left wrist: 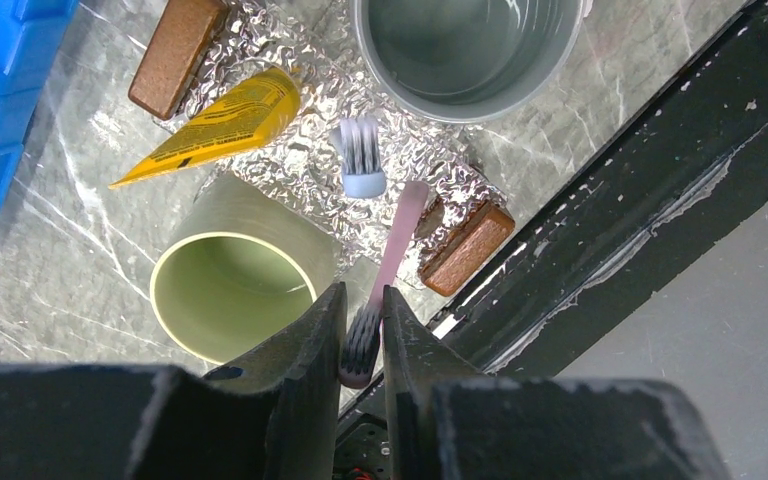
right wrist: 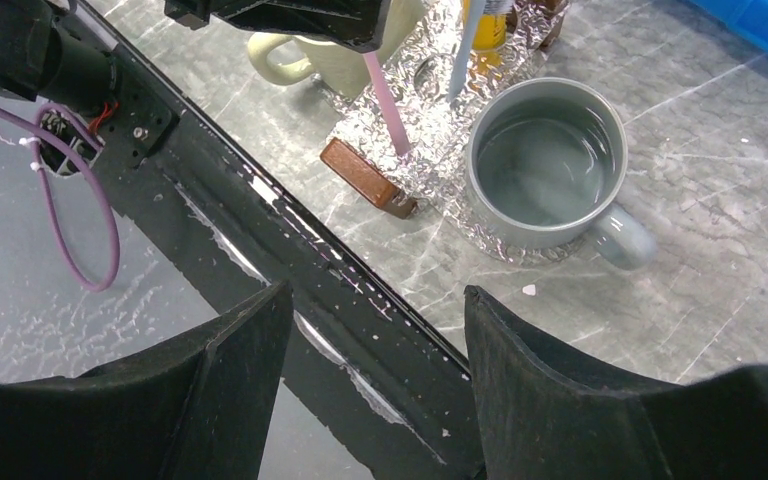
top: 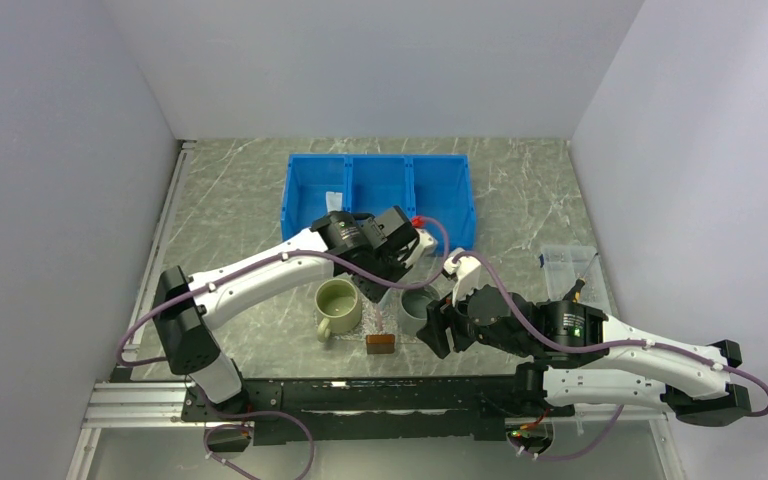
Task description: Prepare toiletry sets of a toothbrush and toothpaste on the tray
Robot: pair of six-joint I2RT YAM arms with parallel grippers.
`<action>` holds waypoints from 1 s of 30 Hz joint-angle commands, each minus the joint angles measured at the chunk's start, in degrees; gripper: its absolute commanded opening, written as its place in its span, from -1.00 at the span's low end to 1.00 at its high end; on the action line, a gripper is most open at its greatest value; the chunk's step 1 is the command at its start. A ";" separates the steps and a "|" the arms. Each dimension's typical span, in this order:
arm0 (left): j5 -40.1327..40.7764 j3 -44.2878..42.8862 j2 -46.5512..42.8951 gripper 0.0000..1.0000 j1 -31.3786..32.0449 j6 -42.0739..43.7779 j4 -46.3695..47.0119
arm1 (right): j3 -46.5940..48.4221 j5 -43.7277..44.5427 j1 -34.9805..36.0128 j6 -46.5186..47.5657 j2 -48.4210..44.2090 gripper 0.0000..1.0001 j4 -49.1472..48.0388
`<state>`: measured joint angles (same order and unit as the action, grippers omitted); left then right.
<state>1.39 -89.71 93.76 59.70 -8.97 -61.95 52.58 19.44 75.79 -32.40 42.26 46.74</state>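
Toothbrush point(left wrist: 400, 230), pinkish, thin and straight, with dark bristles at the head. Head end pinched between the narrow jaws of the left gripper point(left wrist: 362, 297); far end of the handle down on the tray point(left wrist: 295, 172), just beside a small brown block point(left wrist: 465, 248) at the tray's near edge. Held steeply, close to upright in the right wrist view.

Second toothbrush point(left wrist: 362, 165), pale blue with whitish-grey bristles, over the tray just beyond the pink tip, seen nearly end-on; lie of its handle not discernible.

Toothpaste point(left wrist: 225, 118): flat yellow-orange tube, dark print along one face, too small to read. Standing on its cap on the tray, crimped end up.

Tray itself clear and crinkly, glittering like foil. Pale green mug point(left wrist: 230, 290) and grey mug point(left wrist: 465, 45) standing at the tray's edge, on opposite sides; another brown block point(left wrist: 175, 45) near the tube's cap end.

Right gripper point(right wrist: 375, 380) with jaws spread wide, nothing between them, over the marbled table beside the grey mug.
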 commanded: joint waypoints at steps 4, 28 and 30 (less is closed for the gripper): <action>0.72 -2.51 1.24 -0.50 -0.95 0.90 0.29 | -0.35 0.54 0.16 0.76 -0.60 0.32 -1.94; -0.32 -4.04 3.29 -0.43 -2.97 1.50 0.71 | -0.72 0.89 0.19 0.59 -1.35 0.35 -1.39; -0.33 -4.27 3.44 -0.43 -2.97 1.55 0.61 | -0.64 0.95 0.15 0.54 -1.34 0.35 -1.29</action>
<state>1.32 -91.33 96.62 57.06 -8.19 -61.58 51.86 19.46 75.79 -32.34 41.87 46.72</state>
